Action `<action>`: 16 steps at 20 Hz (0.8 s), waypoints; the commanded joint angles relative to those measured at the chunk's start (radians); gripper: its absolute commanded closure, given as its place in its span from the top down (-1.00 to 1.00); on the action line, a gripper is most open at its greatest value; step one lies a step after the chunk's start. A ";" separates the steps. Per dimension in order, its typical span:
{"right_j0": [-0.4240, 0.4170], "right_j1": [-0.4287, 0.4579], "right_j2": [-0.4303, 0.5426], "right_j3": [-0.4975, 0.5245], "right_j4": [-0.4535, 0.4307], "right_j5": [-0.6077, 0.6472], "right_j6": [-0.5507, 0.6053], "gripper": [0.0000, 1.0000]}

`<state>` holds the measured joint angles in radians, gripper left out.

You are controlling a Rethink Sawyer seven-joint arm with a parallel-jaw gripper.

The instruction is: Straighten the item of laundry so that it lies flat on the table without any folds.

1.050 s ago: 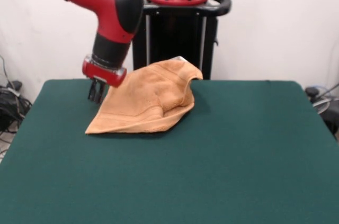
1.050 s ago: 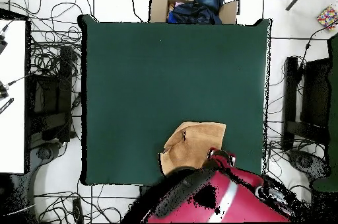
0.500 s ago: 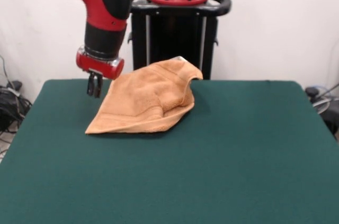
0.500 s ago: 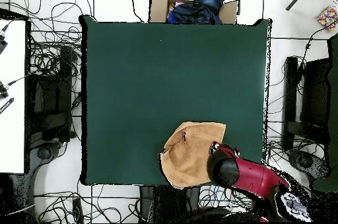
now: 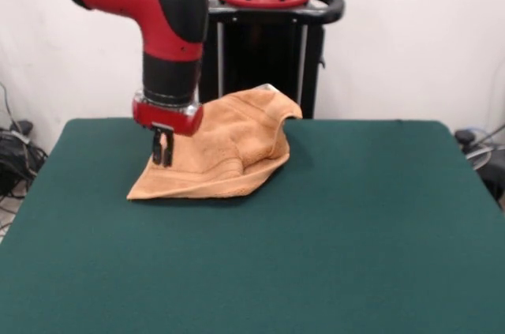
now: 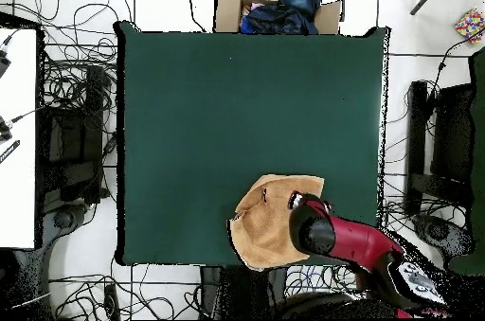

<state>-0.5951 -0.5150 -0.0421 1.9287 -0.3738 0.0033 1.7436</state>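
Task incomplete: orange-tan terry towel [image 5: 217,148] remains bunched on the green felt table [image 5: 331,239].
Black two-finger gripper [image 5: 162,147] hangs over it, narrow, holding nothing.

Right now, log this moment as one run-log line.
gripper: over towel's edge, jaws close together | towel: bunched, folded, hanging off the table's edge | task: not done

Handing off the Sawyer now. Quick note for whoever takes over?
Hand: over the towel's left part in the front view; open or shut, cannot tell.
Towel: bunched and folded at the table's far edge, by the pedestal; one part hangs past that edge in the overhead view.
Done: nothing flattened yet.
Left: grasp the towel, pull it toward the table's middle, spread it flat.
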 commanded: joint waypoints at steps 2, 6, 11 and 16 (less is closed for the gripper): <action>0.035 0.137 0.100 -0.039 0.023 -0.010 0.139 -1.00; 0.066 0.195 0.051 -0.078 0.036 -0.011 0.148 -1.00; 0.181 0.304 -0.133 -0.170 0.066 -0.208 0.193 -1.00; 0.244 0.400 -0.243 -0.205 0.169 -0.582 0.171 -1.00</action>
<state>-0.4034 -0.3735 -0.1871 1.9167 -0.3575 -0.1894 1.7436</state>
